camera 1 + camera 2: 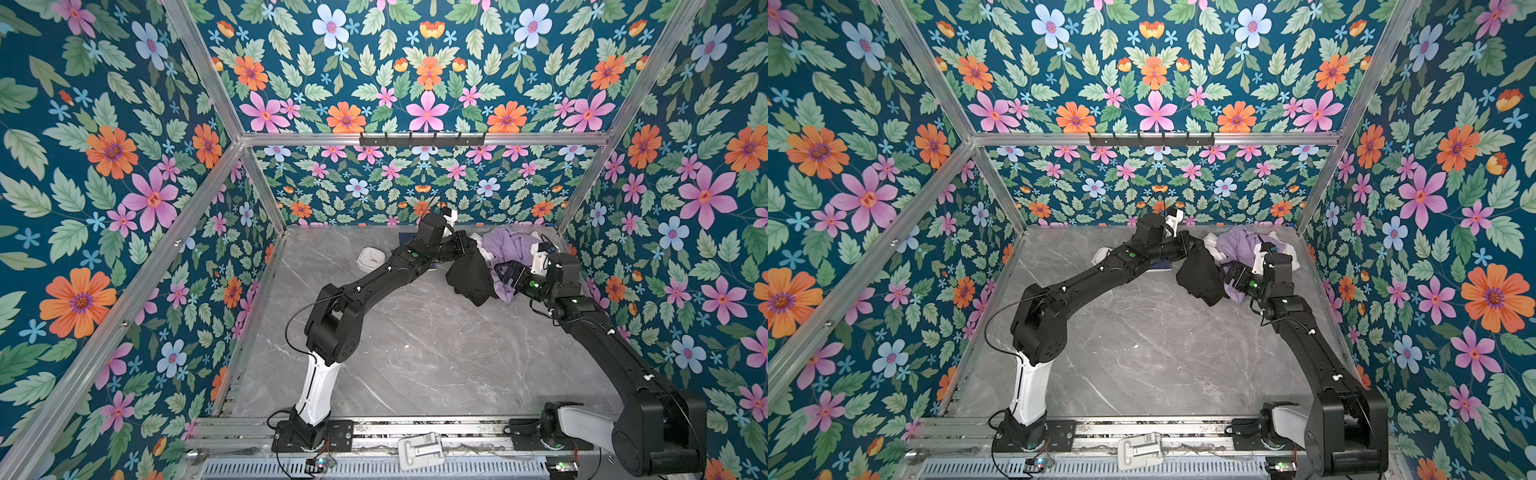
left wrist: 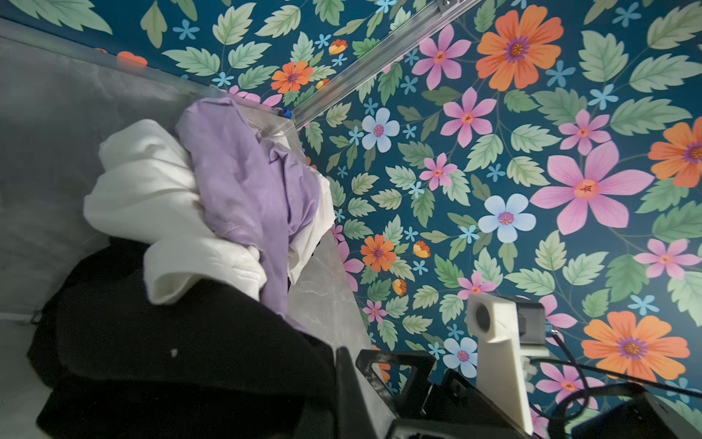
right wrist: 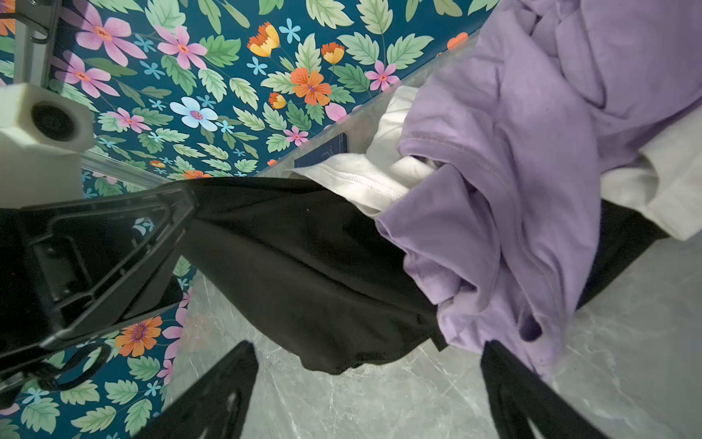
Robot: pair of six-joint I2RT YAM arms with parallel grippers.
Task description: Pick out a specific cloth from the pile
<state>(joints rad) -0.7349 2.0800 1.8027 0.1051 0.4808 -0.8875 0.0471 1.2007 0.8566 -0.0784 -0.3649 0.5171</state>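
Observation:
The black cloth hangs above the table, pulled out of the pile of lavender and white garments at the back right. My left gripper is shut on its upper edge; in the right wrist view that gripper pinches the cloth. In the left wrist view the cloth drapes beside my shut gripper. My right gripper is open, low by the cloth's hanging hem, one finger against the lavender garment.
A blue book lies on the marble table under my left arm. A white square object sits behind that arm. The floral back wall and right wall stand close to the pile. A hook rail hangs high on the back.

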